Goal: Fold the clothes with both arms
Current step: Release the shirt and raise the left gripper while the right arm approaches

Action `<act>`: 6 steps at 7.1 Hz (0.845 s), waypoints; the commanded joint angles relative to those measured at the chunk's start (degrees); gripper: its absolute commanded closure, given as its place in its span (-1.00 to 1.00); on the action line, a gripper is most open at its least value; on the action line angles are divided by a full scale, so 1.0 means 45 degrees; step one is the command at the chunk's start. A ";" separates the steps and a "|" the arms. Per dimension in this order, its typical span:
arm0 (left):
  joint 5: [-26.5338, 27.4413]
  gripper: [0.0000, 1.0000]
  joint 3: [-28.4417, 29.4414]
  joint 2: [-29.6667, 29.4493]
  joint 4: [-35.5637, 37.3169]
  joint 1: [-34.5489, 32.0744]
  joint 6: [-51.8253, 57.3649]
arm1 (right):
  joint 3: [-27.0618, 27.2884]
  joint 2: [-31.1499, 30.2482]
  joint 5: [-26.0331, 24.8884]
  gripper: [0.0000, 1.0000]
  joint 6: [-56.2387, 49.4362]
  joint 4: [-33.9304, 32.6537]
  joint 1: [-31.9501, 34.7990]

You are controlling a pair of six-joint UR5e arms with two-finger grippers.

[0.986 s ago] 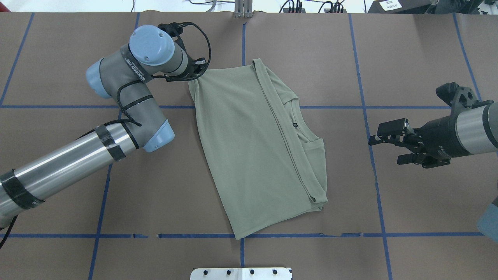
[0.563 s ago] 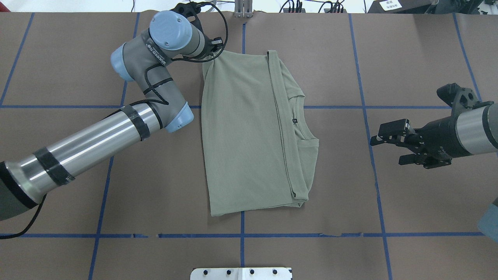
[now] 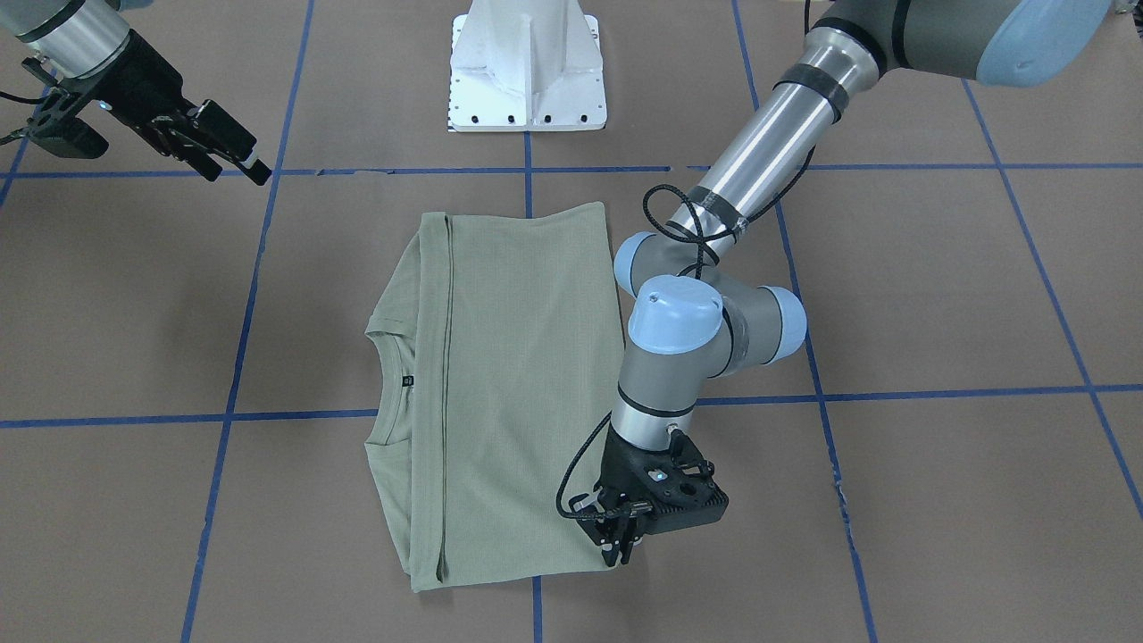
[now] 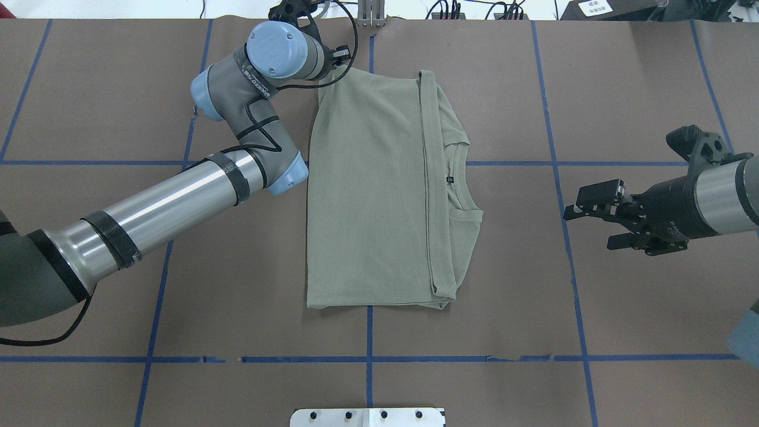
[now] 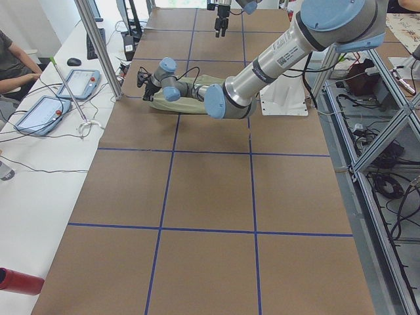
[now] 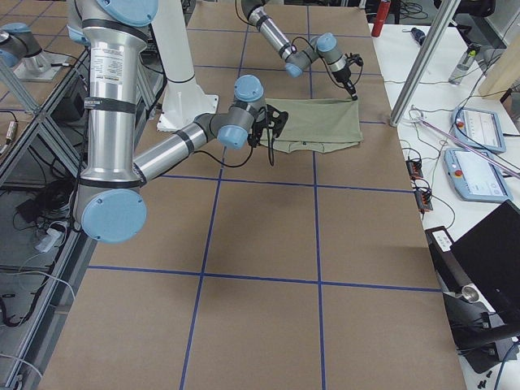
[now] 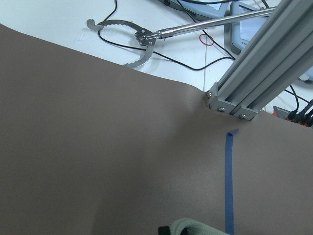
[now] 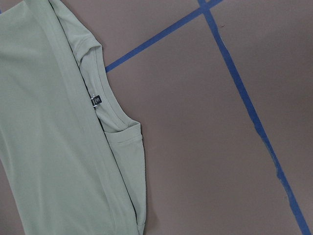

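Pale sage-green long-sleeve knit shirt (image 4: 367,196) lies flat on the brown paper-covered counter (image 4: 593,89) with a blue tape grid, straight out from the white metal pedestal base (image 3: 527,71) and near it. It is folded into a tall rectangle. One long folded edge runs away from the pedestal. The round neck opening faces the pedestal's right-arm side, with a small dark neck label (image 4: 449,179) showing inside it.

Silver-and-grey left arm (image 4: 160,213) with light blue joint caps reaches out from the pedestal's left side to the shirt corner farthest from the pedestal. Black two-finger left pincer (image 3: 616,546) points down at that corner, fingers pressed together and pinching the fabric. The left wrist view shows a small bunch of green cloth at its bottom edge beside a black fingertip.

Silver-and-grey right arm (image 4: 717,196) is on the pedestal's other side, well apart from the shirt and about level with the neck opening. Black two-finger right pincer (image 4: 587,228) is spread wide with nothing in it, held over bare counter, fingers aimed toward the shirt. The right wrist view looks down on the neck side and the label.

Past the counter edge farthest from the pedestal stand an aluminium frame post (image 7: 249,63) and a metal reach-grabber tool (image 7: 132,44) on a white surface. A person (image 5: 13,62), partly cut off, sits at that side.
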 commanded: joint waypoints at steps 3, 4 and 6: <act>-0.2867 -1.00 -0.1608 0.1005 0.0128 -0.1253 0.1444 | -0.1172 0.1411 -0.0407 -1.00 -0.1164 -0.0820 0.0008; -0.3843 -1.00 -0.3534 0.2291 0.0768 -0.1565 0.1930 | -0.1487 0.2773 -0.0487 -1.00 -0.1905 -0.2915 -0.0031; -0.4553 -1.00 -0.6332 0.4478 0.1438 -0.1685 0.2286 | -0.2518 0.6170 -0.1768 -1.00 -0.4030 -0.7235 -0.0672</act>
